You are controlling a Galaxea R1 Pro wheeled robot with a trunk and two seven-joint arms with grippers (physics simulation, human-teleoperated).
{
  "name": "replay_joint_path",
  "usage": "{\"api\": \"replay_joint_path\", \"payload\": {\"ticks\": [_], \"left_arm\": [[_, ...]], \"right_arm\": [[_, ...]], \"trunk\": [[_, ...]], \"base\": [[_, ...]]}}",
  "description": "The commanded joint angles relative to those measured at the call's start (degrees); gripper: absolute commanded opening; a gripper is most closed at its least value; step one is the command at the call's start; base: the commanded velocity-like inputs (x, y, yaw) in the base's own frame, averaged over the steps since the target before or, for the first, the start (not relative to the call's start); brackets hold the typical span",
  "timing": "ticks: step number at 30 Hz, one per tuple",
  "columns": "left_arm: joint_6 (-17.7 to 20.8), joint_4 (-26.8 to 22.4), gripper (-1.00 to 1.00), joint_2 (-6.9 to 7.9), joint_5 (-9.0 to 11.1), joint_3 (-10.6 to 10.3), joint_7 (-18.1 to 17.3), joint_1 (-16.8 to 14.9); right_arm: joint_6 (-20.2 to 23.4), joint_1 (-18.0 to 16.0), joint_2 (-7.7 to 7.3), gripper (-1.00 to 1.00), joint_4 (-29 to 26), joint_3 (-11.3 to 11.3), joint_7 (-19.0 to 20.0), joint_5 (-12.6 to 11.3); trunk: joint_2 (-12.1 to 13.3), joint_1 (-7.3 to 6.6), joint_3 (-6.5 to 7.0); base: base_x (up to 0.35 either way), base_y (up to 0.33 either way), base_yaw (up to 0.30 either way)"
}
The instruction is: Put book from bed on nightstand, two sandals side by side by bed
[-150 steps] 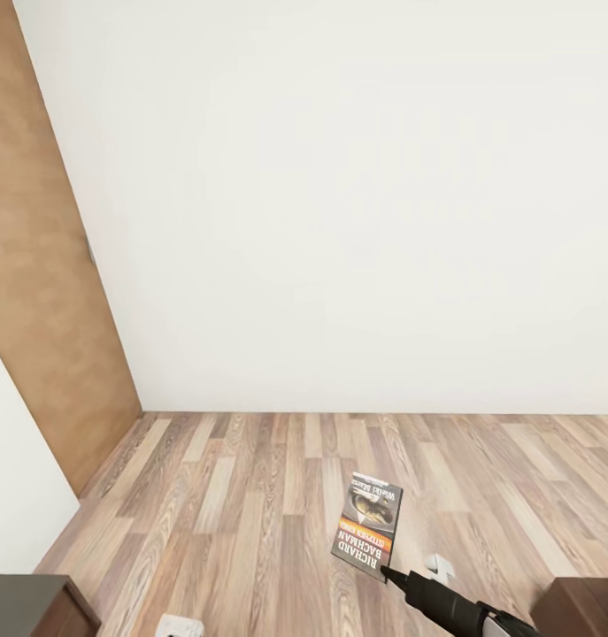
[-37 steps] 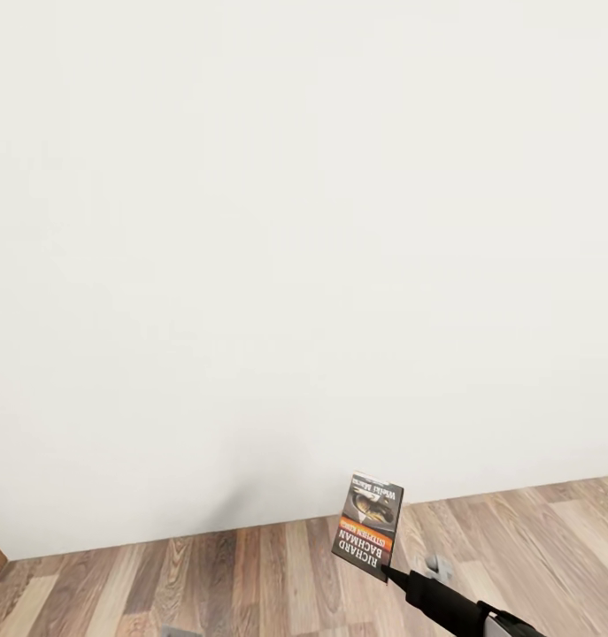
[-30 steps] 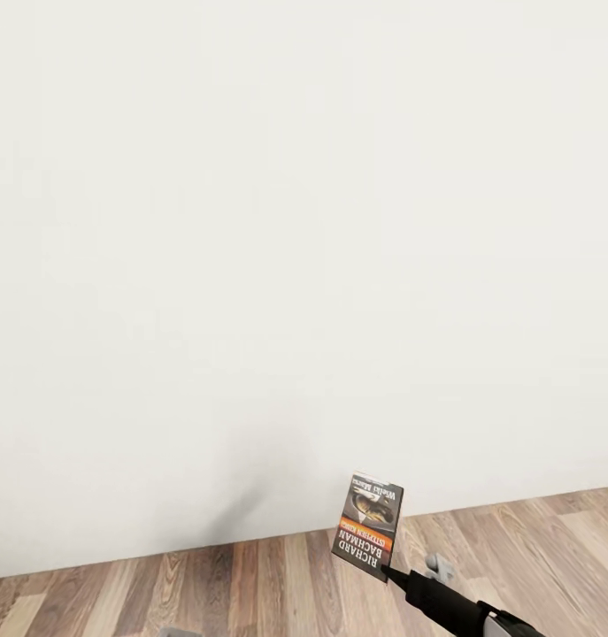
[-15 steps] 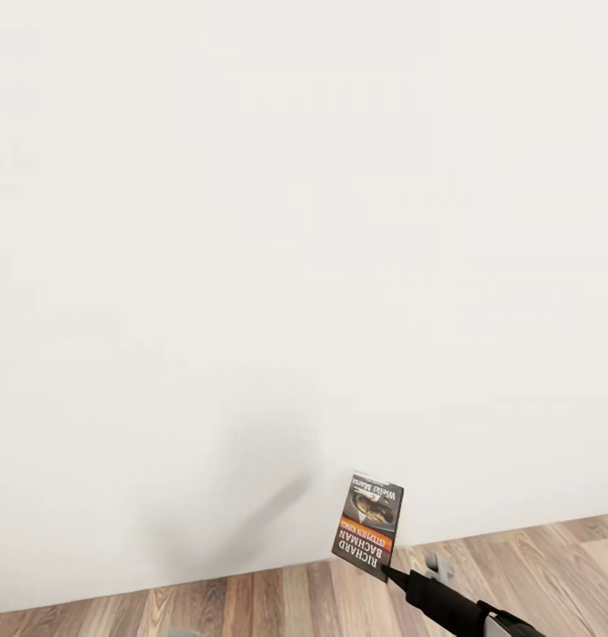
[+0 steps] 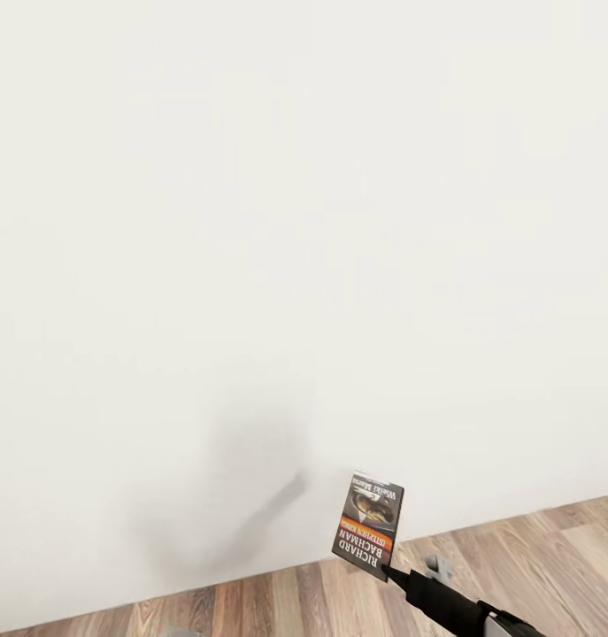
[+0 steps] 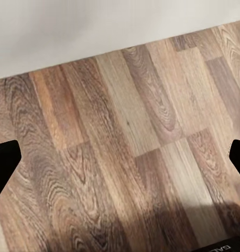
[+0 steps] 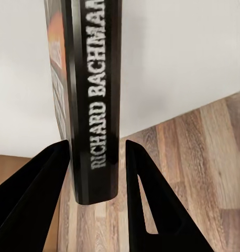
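Upright, the thin glossy book [image 5: 368, 525] sits clamped in right jaws; left jaws spread wide over wood-grain floor [image 6: 120, 157].

The right tool [image 7: 96, 173] grips the book [image 7: 94, 79] by its lower end, a black finger [image 7: 31, 199] on either side of the spine lettered "RICHARD BACHMAN". Behind are a white wall [image 7: 177, 58] and wood-plank floor [image 7: 204, 157].

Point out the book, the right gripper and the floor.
book [image 5: 368, 524], head view, front cover.
right gripper [image 7: 96, 173], right wrist view, between its fingertips, shut on the spine.
floor [image 6: 125, 157], left wrist view, bare planks.
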Motion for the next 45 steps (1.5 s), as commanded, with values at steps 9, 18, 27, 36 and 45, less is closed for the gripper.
{"api": "replay_joint_path", "payload": {"ticks": [9, 18, 27, 36, 45], "left_arm": [[-0.24, 0.02, 1.0, -0.01, -0.58, 0.5, -0.21, -0.03], [-0.24, 0.02, 1.0, -0.01, -0.58, 0.51, -0.22, -0.03], [-0.24, 0.02, 1.0, -0.04, -0.58, 0.5, -0.2, -0.03], [-0.18, 0.02, 1.0, -0.07, -0.58, 0.49, -0.18, -0.03], [-0.21, 0.02, 1.0, -0.03, -0.58, 0.49, -0.18, -0.03]], "right_arm": [[0.33, -0.05, 0.0, -1.0, 0.04, -0.08, 0.18, -0.35], [0.33, -0.05, 0.0, -1.0, 0.02, -0.08, 0.17, -0.35], [0.33, -0.06, 0.0, -1.0, 0.04, -0.08, 0.12, -0.35], [0.33, -0.08, 0.0, -1.0, 0.04, -0.08, 0.1, -0.35], [0.33, -0.06, 0.0, -1.0, 0.04, -0.08, 0.12, -0.35]], "trunk": [[-0.04, 0.0, -0.27], [-0.04, 0.0, -0.49], [-0.04, 0.0, -0.7], [-0.04, 0.0, -0.89], [-0.04, 0.0, -0.91]], "base": [[0.0, 0.0, -0.274], [0.0, 0.0, -0.276], [0.0, 0.0, -0.275], [0.183, 0.0, -0.249], [0.291, 0.0, -0.025]]}}
